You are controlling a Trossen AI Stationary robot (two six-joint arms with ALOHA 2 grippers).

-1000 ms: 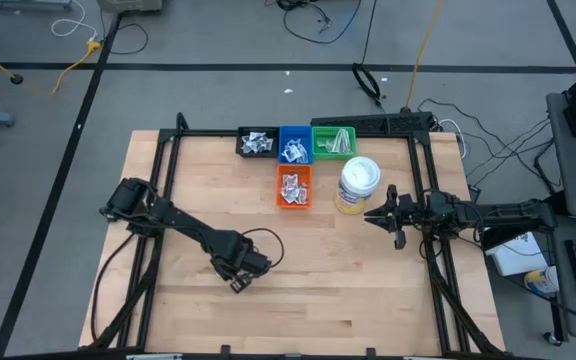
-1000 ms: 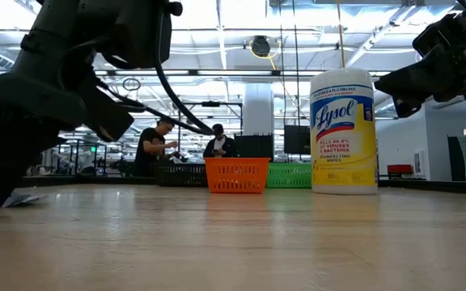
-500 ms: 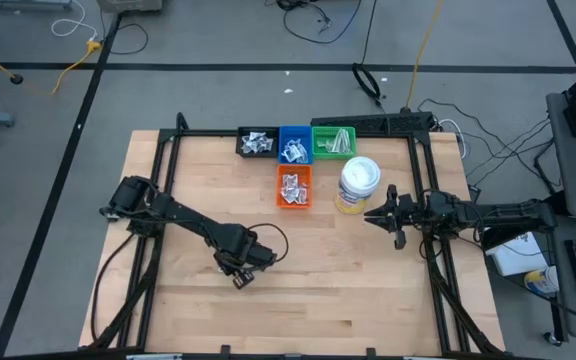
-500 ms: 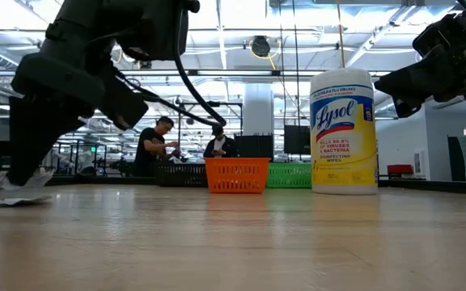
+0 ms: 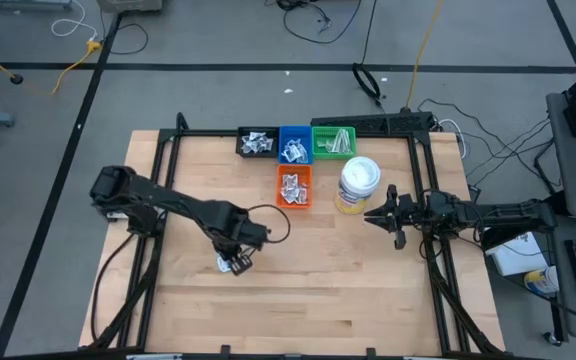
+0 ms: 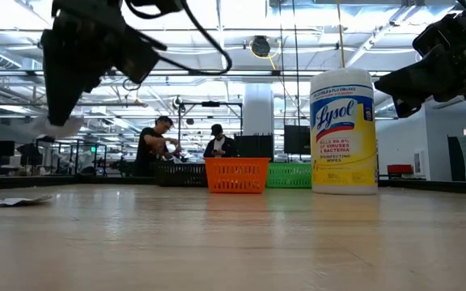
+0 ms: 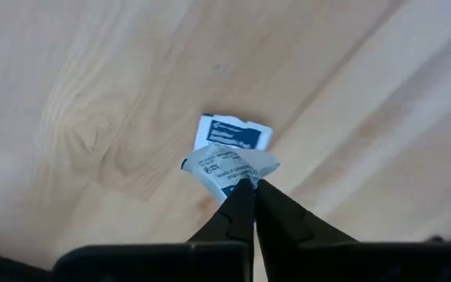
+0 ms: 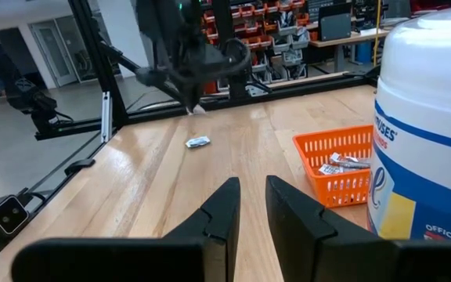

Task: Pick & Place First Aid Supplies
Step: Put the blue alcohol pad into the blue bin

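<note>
A white packet (image 7: 229, 167) is hanging pinched in the left gripper (image 7: 249, 188), lifted clear of the table (image 5: 368, 280) at lower centre-left of the high view. A second packet (image 7: 233, 132) is lying flat on the wood just below it. Further up are sitting the black (image 5: 256, 143), blue (image 5: 294, 145), green (image 5: 334, 141) and orange (image 5: 294, 187) bins, holding more packets. A wipes tub (image 5: 357, 185) is standing beside the orange one. The right gripper (image 5: 373, 215) is hovering right of the tub, fingers narrowly parted, holding nothing.
</note>
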